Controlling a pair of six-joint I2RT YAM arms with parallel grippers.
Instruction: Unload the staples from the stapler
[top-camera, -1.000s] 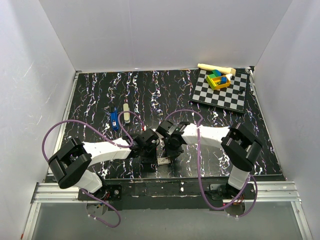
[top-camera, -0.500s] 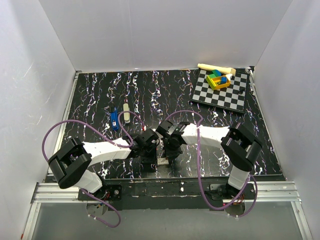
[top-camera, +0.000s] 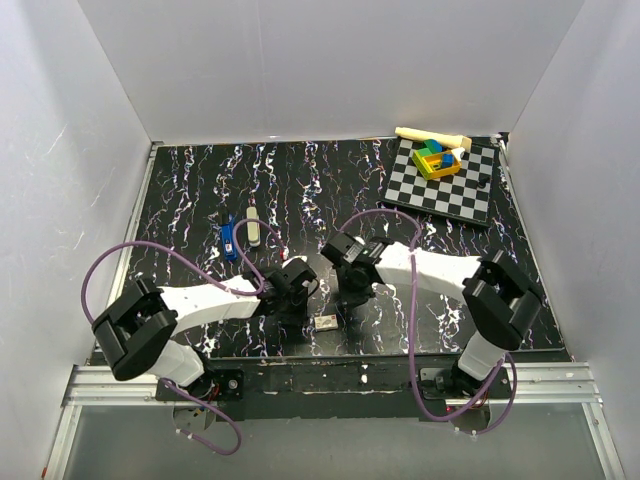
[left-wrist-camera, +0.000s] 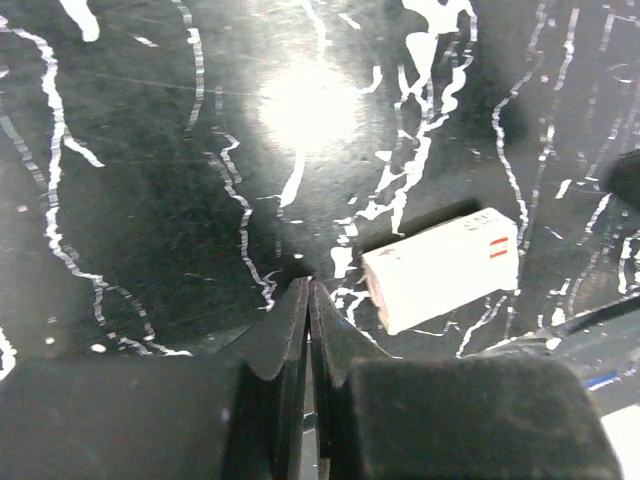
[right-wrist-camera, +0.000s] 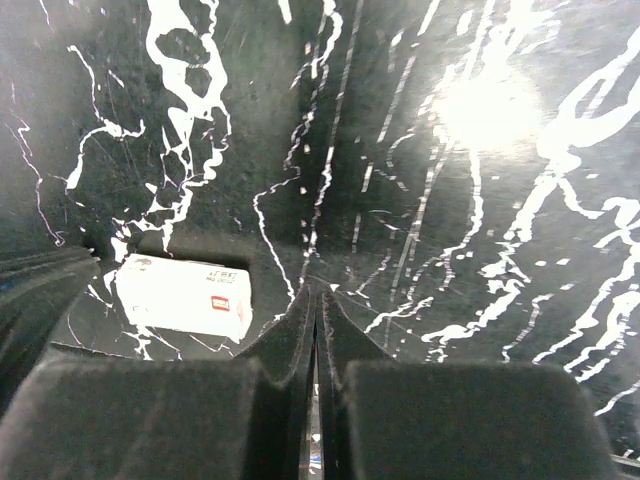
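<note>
Beside right jaws, pale box (top-camera: 326, 321) now uncovered

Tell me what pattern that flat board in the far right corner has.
Black-and-white checks on the board, best seen in the top external view.

From overhead I saw both arms folded in over the near middle of the black marbled table (top-camera: 200, 180). The left gripper (top-camera: 300, 303) and right gripper (top-camera: 348, 297) pointed down close together, and a small pale box (top-camera: 325, 322) lay between them, slightly nearer the bases. The stapler (top-camera: 230, 239) lay well apart from both grippers, off to the left and farther back, with a slim pale object (top-camera: 253, 228) just beside it on its right. In the far right corner sat a checkerboard (top-camera: 460, 195) carrying coloured blocks (top-camera: 437, 160), with a wooden piece (top-camera: 430, 136) at its far edge.
</note>
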